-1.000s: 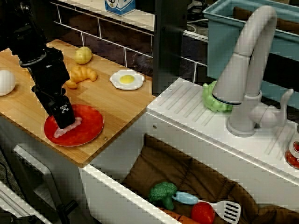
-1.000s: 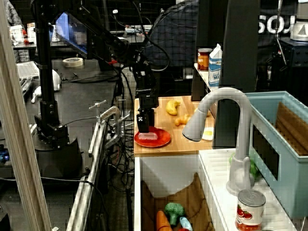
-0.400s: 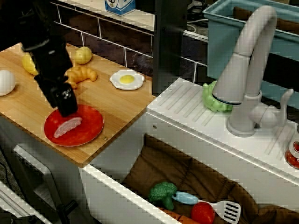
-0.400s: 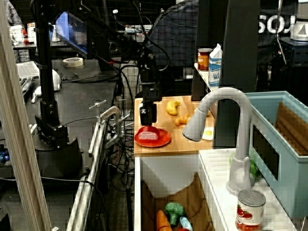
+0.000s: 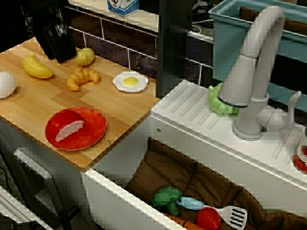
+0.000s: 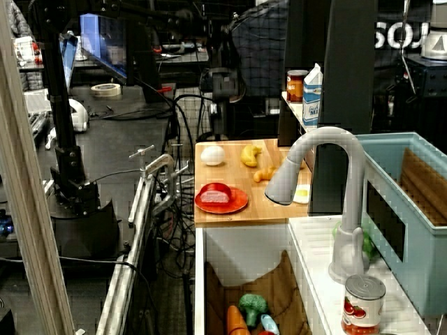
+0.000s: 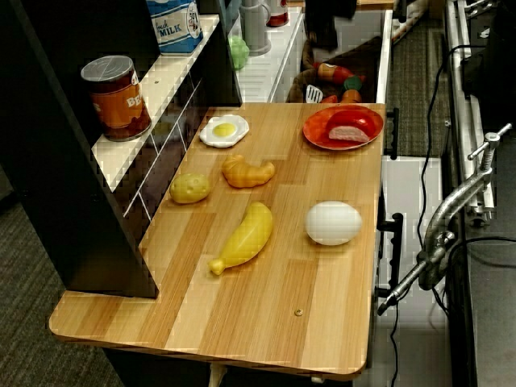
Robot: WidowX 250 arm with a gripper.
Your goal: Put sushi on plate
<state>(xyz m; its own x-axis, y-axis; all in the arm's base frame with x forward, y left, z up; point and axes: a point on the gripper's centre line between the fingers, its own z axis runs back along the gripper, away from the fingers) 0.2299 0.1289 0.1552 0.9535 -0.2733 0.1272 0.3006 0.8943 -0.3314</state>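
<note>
View from the sink side: sushi (image 5: 69,130) lies on the red plate (image 5: 91,134), left of centre, pale side showing. Plate sits at the near edge of the wooden counter (image 5: 120,108). Gripper (image 5: 58,43) is up at the top left, high above the board, well apart from the plate; its fingers merge into one dark block, so cannot tell whether apart or together. Nothing visible in it. Around the board: banana (image 5: 36,67), potato (image 5: 85,56), croissant (image 5: 83,77), fried egg (image 5: 130,82), white egg (image 5: 6,84). Faucet (image 5: 253,72) at right; broccoli (image 5: 167,198) and spatula (image 5: 218,212) down in the sink.

View from the far end, along the sink: gripper (image 6: 221,84) hangs above the back of the counter, clear of everything. Plate (image 6: 233,204) with sushi (image 6: 216,195) at the front left corner of the board. Can (image 6: 363,303) in the foreground.

View down the length of the board: plate (image 7: 319,131) at the far right corner, sushi (image 7: 350,131) on it. White egg (image 7: 334,222) and banana (image 7: 243,237) nearer. Milk carton (image 7: 175,22) and a can (image 7: 119,97) on the shelf at left.
</note>
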